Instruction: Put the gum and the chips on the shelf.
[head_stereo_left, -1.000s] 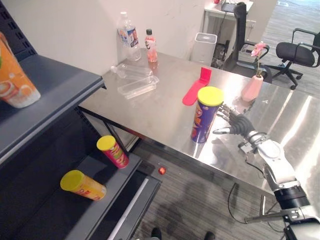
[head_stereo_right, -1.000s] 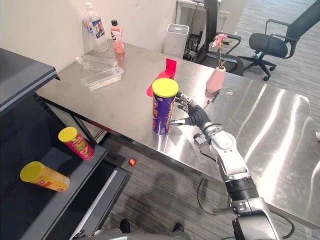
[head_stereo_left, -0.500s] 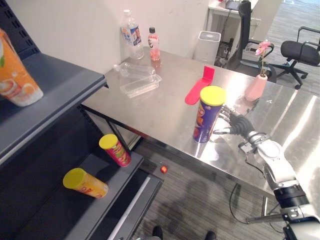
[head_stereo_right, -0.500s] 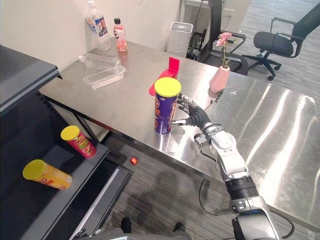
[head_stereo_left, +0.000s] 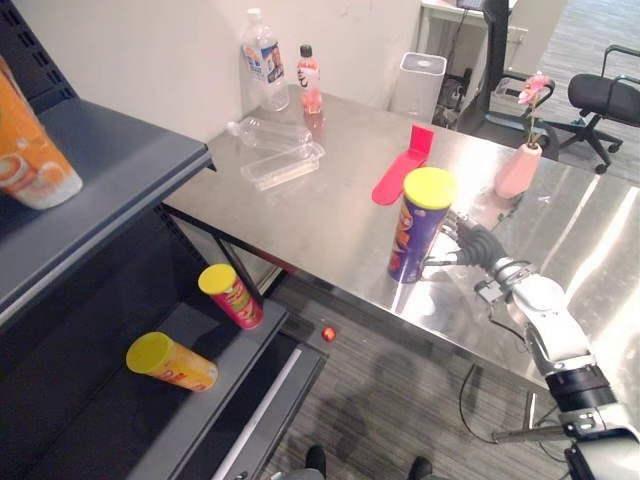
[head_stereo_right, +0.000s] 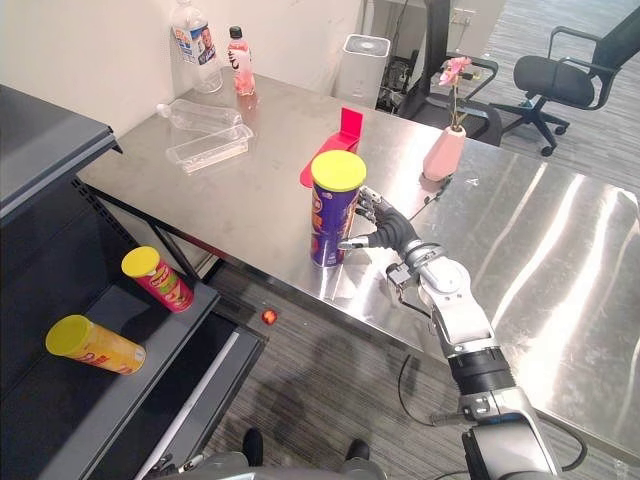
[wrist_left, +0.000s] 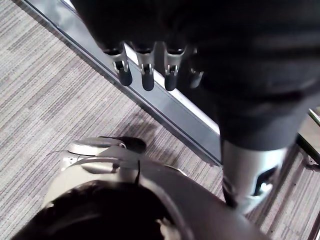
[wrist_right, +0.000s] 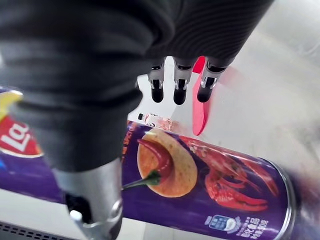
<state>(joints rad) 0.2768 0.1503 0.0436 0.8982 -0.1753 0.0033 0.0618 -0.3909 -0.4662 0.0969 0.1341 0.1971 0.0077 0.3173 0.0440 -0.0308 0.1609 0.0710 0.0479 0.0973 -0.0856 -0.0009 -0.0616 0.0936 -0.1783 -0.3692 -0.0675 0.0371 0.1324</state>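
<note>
Purple chips can (head_stereo_right: 335, 212) stands upright near the front edge of the steel counter (head_stereo_right: 250, 200); the right hand (head_stereo_right: 388, 232) sits just right of the can, fingers straight and spread, thumb low by its side; contact is hard to judge. A red flat item (head_stereo_right: 335, 148) lies just beyond the can; whether it is the gum cannot be told. Left of the can and lower, 2 yellow-lidded cans, red (head_stereo_right: 155, 282) and orange (head_stereo_right: 95, 345), stand on the shelf (head_stereo_right: 130, 400). The left hand (wrist_left: 147, 80) hangs over the floor (wrist_left: 45, 100), fingers relaxed.
</note>
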